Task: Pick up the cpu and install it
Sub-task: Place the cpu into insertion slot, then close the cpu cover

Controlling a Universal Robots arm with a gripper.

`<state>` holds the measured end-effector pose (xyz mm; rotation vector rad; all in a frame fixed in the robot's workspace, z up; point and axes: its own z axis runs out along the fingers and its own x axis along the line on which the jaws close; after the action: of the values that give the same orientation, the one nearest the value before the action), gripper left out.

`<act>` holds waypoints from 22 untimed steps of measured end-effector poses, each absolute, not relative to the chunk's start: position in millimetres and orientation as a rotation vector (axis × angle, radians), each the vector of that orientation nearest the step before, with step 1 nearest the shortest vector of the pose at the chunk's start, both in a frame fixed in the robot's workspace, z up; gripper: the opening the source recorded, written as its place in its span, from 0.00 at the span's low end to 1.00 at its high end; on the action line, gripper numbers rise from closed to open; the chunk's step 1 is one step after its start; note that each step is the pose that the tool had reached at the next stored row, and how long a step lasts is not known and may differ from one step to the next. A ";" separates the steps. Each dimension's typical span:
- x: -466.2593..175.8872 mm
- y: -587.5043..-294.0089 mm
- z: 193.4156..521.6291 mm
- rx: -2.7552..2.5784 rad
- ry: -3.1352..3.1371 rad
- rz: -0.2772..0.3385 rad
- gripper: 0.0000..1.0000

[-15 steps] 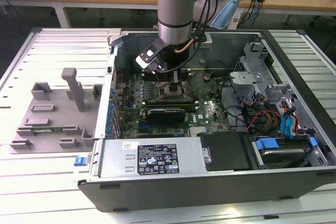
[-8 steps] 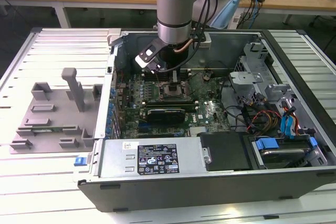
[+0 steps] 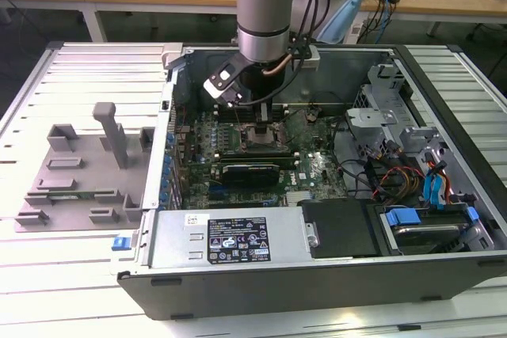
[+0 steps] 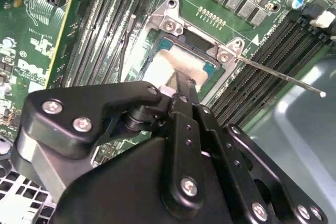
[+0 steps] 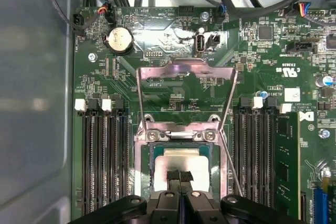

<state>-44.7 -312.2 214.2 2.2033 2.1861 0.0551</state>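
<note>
End effector (image 5: 179,176) closed tight, nothing gripped — touching cpu (image 5: 176,161) top (chip lying in open socket (image 5: 155,153)).

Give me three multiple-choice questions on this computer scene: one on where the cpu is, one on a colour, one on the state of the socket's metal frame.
1. Where is the cpu?
A) on the grey tray
B) in the socket, under the gripper
C) on the power supply

2. What colour is the motherboard?
A) red
B) green
C) white

3. The socket's metal frame is:
A) flipped open
B) clamped down over the cpu
C) missing

Answers:
1 B: the silvery chip lies in the socket, with the shut jaws right over it.
2 B: the board is green in both wrist views.
3 A: the frame stands raised off the socket, leaving the cpu uncovered.
</note>
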 end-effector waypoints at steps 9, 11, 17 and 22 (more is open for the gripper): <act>-44.7 -314.1 225.2 2.246 2.141 0.054 0.11; -44.7 -314.2 228.2 2.246 2.141 0.054 0.11; -43.4 -314.2 230.3 2.246 2.141 0.054 0.11; -42.8 -314.1 230.2 2.246 2.141 0.054 0.11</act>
<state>-42.8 -314.1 230.2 2.2462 2.1409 0.0540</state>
